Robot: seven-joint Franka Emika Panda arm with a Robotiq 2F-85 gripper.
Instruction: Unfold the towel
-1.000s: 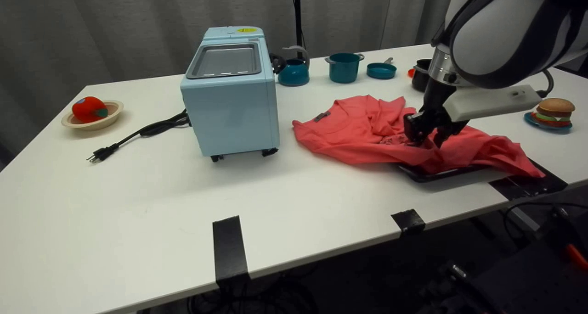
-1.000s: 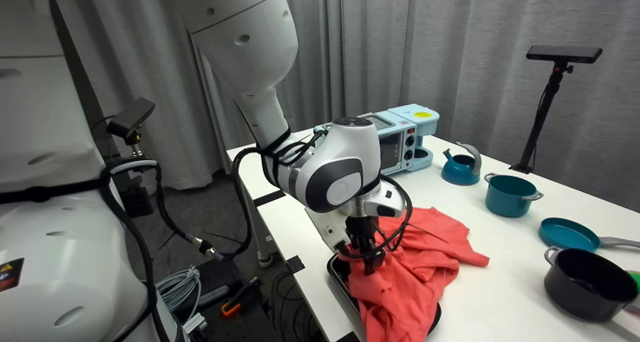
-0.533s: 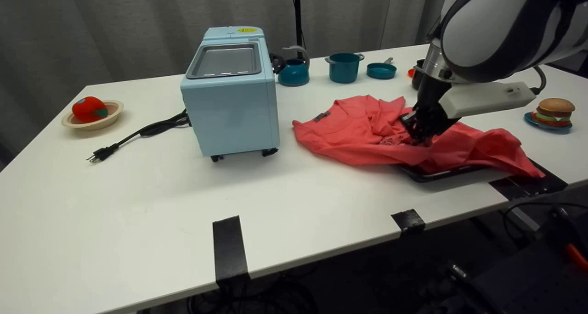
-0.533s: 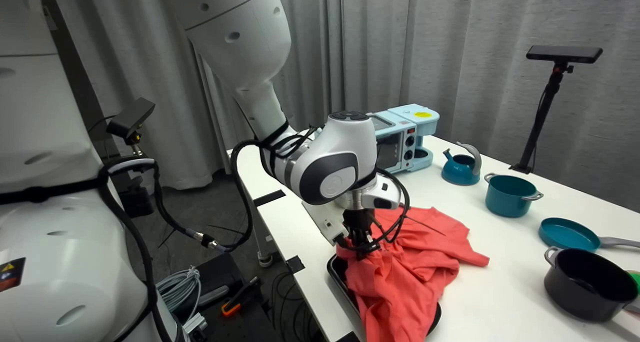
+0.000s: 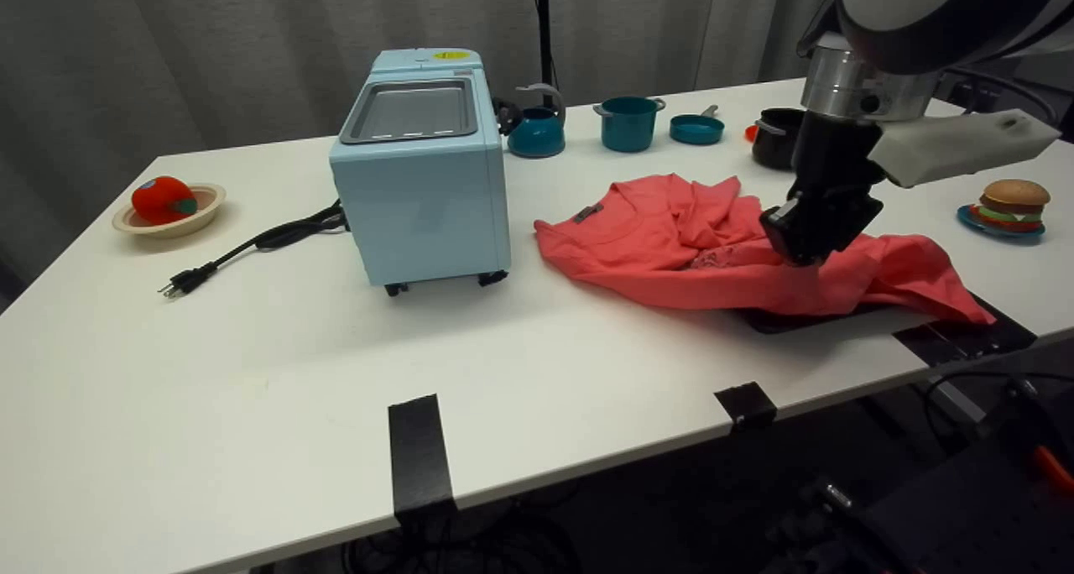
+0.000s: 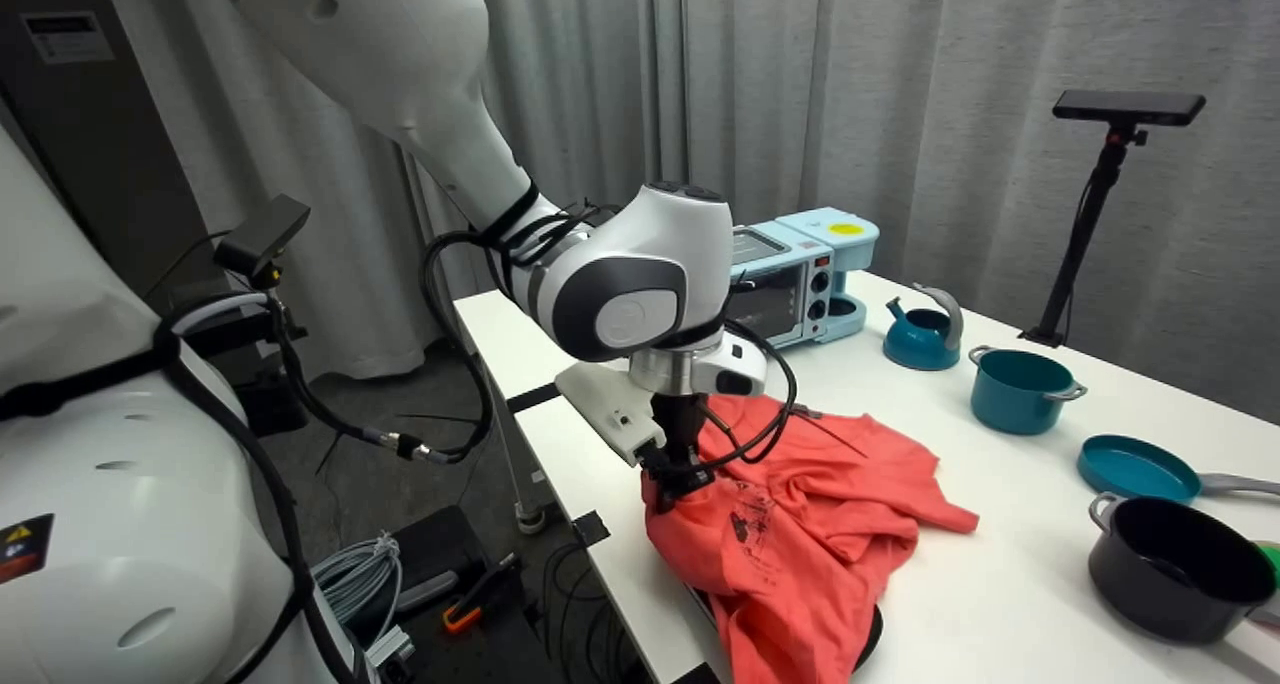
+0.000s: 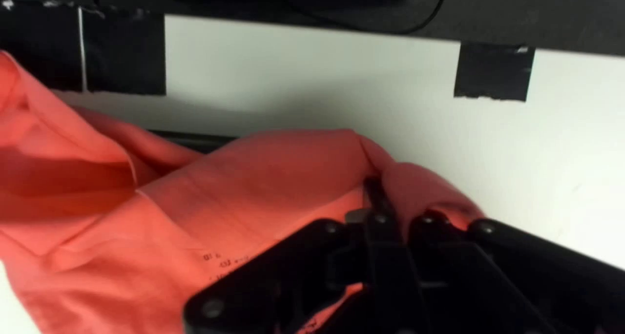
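We see the gripper [image 7: 401, 209] pinching a fold of the red shirt [image 5: 642, 238] between narrowed fingers. In an exterior view, the shirt lies right of the light-blue oven [image 5: 428, 205], partly over a dark tray [image 5: 776, 323].

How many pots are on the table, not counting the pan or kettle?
2: the teal pot, between kettle and pan, and the black pot, beside the pan. No others show.
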